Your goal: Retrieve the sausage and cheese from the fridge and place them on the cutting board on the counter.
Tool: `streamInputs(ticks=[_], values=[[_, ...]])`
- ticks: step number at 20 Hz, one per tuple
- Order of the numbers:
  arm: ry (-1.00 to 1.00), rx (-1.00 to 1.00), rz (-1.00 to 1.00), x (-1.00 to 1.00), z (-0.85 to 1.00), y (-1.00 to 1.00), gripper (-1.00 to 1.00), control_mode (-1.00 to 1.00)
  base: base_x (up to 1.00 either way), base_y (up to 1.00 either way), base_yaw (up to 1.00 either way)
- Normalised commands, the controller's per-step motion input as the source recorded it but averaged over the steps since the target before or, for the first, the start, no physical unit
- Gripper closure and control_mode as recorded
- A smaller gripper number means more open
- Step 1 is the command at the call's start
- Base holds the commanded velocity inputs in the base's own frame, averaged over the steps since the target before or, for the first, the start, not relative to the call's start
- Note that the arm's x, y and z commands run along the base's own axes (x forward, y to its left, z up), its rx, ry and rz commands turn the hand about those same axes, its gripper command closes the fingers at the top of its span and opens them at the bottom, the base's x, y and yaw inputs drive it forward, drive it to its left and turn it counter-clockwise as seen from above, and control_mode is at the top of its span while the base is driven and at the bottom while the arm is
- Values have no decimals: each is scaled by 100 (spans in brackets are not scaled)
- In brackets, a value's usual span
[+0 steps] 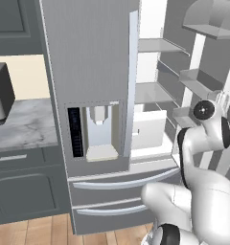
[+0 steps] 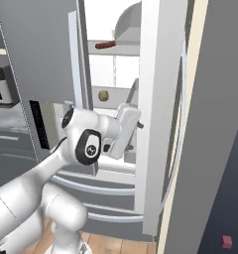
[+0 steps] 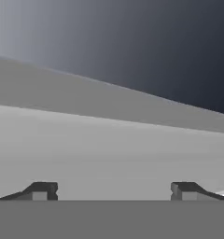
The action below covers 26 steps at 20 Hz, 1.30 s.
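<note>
Fridge (image 1: pixel 88 62) with its right door swung open, white interior and grey shelves exposed. The sausage (image 2: pixel 105 45) lies on an upper shelf; the cheese (image 2: pixel 104 95) sits on the shelf below it, both well apart from the arm. The gripper (image 3: pixel 114 191), seen in the hand view with its 2 fingertips (image 3: pixel 41 191) spread wide and nothing between them, faces a plain grey surface at close range, apparently part of the open door. The counter (image 1: pixel 21 127) lies to the left. Risk: the hand, near the door's edge in the right base view, may strike it when reaching inward, or knock the cheese while passing.
</note>
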Motion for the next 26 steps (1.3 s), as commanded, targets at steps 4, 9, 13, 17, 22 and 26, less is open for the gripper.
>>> streamInputs(ticks=[4, 9, 13, 17, 22, 26], values=[[17, 3, -21, -9, 0, -76, -100, -100, 0, 0, 0], [11, -4, 4, -2, -1, 40, -100, -100, 0, 0, 0], [1, -26, 35, -21, -10, 76, -100, -100, 0, 0, 0], [1, -31, 61, -35, -13, 57, -100, -100, 0, 0, 0], [8, -29, 82, -27, -9, 36, -100, -100, 0, 0, 0], [24, -21, 69, -15, 0, 42, -100, -100, 0, 0, 0]])
